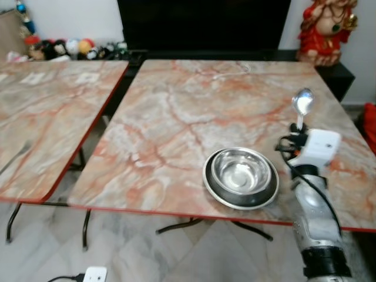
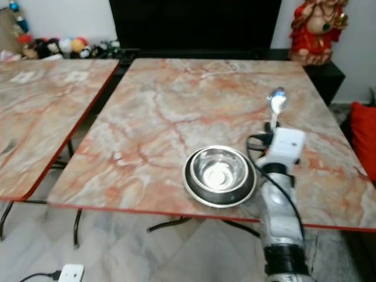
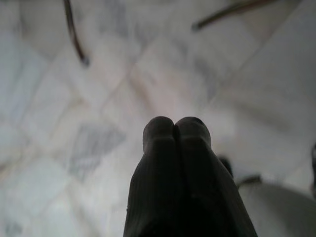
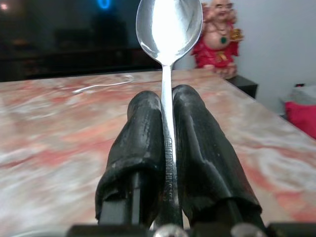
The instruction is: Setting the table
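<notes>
Beside the bowl (image 1: 241, 176) | right end effector (image 4: 168, 106) clamps spoon (image 4: 169, 27) | handle hidden

Spoon (image 4: 169, 29) handle hidden in right gripper (image 4: 168, 128); floor (image 3: 98, 123) seemingly blurred.

Shiny metal spoon (image 4: 169, 29), polished steel bowl (image 1: 241, 175), glossy marble-look tabletop (image 1: 176, 117)

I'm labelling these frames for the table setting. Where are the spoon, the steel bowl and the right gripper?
spoon (image 4: 169, 24), right wrist view, on its shiny scoop.
steel bowl (image 1: 241, 171), left eye view, on its inner bottom.
right gripper (image 4: 168, 106), right wrist view, between the fingertips clamping the spoon's handle.
</notes>
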`<state>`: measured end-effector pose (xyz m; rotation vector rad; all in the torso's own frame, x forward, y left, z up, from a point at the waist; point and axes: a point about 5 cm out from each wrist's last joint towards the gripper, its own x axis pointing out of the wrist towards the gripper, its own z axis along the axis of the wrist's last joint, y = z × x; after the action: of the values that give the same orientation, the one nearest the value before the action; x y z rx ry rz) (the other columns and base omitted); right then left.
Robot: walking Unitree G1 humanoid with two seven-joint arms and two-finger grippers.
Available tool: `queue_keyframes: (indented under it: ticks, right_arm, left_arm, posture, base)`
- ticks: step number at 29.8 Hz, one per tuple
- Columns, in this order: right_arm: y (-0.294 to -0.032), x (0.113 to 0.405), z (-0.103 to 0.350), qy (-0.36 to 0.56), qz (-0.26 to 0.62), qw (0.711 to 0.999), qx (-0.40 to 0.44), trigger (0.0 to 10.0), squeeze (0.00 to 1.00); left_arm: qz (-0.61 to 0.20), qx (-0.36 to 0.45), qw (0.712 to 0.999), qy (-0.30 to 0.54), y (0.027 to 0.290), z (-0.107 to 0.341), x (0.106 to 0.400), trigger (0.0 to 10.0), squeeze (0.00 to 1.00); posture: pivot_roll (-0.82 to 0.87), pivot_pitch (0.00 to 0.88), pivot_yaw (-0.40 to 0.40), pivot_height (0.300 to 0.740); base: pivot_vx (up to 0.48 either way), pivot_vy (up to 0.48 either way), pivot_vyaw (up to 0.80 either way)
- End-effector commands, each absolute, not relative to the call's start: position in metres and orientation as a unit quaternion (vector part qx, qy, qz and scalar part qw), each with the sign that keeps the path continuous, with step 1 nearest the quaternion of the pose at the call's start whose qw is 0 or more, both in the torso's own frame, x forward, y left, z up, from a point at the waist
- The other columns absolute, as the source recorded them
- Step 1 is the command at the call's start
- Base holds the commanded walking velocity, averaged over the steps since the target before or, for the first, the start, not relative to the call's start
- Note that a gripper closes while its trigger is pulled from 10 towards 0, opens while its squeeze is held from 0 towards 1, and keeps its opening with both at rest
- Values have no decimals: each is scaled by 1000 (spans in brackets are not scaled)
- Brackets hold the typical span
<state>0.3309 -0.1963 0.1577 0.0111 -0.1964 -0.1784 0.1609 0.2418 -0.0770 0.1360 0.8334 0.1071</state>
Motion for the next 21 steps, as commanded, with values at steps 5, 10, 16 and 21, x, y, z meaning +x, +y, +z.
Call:
queue_keyframes:
  ticks: [5, 10, 16, 21]
  right_arm:
    - [-211, 329, 154, -69, -126, 990, -9, 10000, 0]
    - [-225, 328, 152, -26, -135, 990, -21, 10000, 0]
    - [-252, 319, 147, 42, -175, 983, -19, 10000, 0]
    - [-255, 313, 148, 72, -168, 983, -16, 10000, 0]
  left_arm:
    - [47, 59, 913, 401, 237, -78, 161, 10000, 0]
    - [46, 59, 914, 399, 238, -78, 161, 10000, 0]
    - [44, 58, 915, 397, 236, -77, 162, 10000, 0]
    - [42, 57, 915, 397, 236, -77, 163, 10000, 0]
  posture:
    - [-24, 5, 29, 740]
    - [-30, 7, 30, 740]
    - [-35, 11, 30, 740]
    - [-41, 15, 31, 740]
  base:
    - [0, 0, 0]
    - [0, 0, 0]
    - [0, 0, 0]
    - [0, 0, 0]
